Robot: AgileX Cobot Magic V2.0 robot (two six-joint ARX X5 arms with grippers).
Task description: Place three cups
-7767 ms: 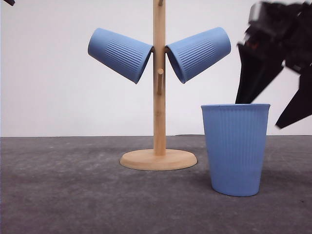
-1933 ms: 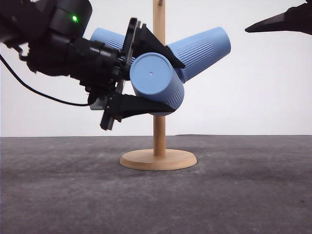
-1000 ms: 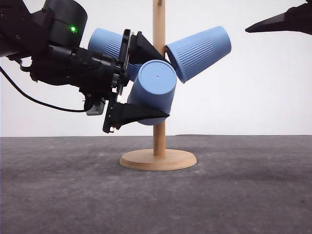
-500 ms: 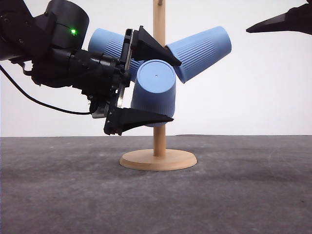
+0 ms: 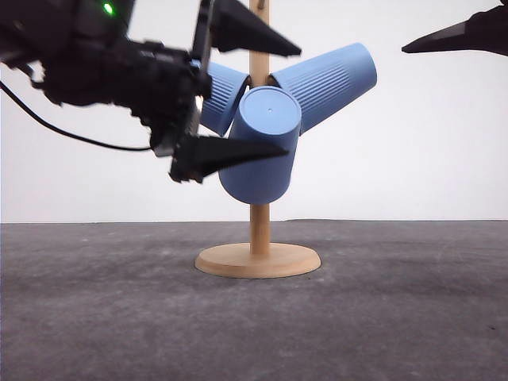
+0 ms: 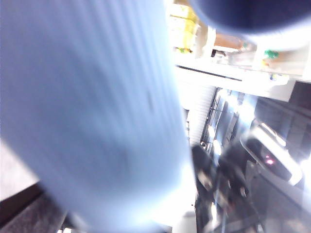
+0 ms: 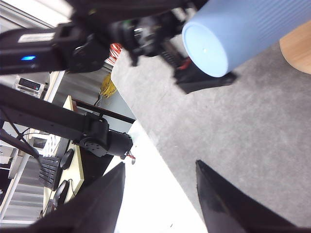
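Three light-blue ribbed cups hang on the wooden stand (image 5: 259, 226). The left cup (image 5: 221, 95) is partly hidden behind my left arm. The right cup (image 5: 327, 82) tilts up to the right. The front cup (image 5: 262, 155) hangs with its flat bottom (image 7: 208, 44) facing the front camera; it is a blur in the left wrist view (image 6: 87, 111). My left gripper (image 5: 292, 101) is open wide, one finger above this cup and the other crossing in front of its side. My right gripper (image 5: 456, 36) is high at the right, open and holding nothing (image 7: 160, 165).
The stand's round base (image 5: 258, 259) rests on the dark grey table (image 5: 381, 317), with a white wall behind. A black cable (image 5: 71, 139) trails from the left arm. In the right wrist view, floor and workshop gear lie beyond the table's edge.
My left gripper has let go of the front cup, spread its fingers wider and risen. The cup stays on the stand, now tilted slightly to the right. The right gripper has not moved.
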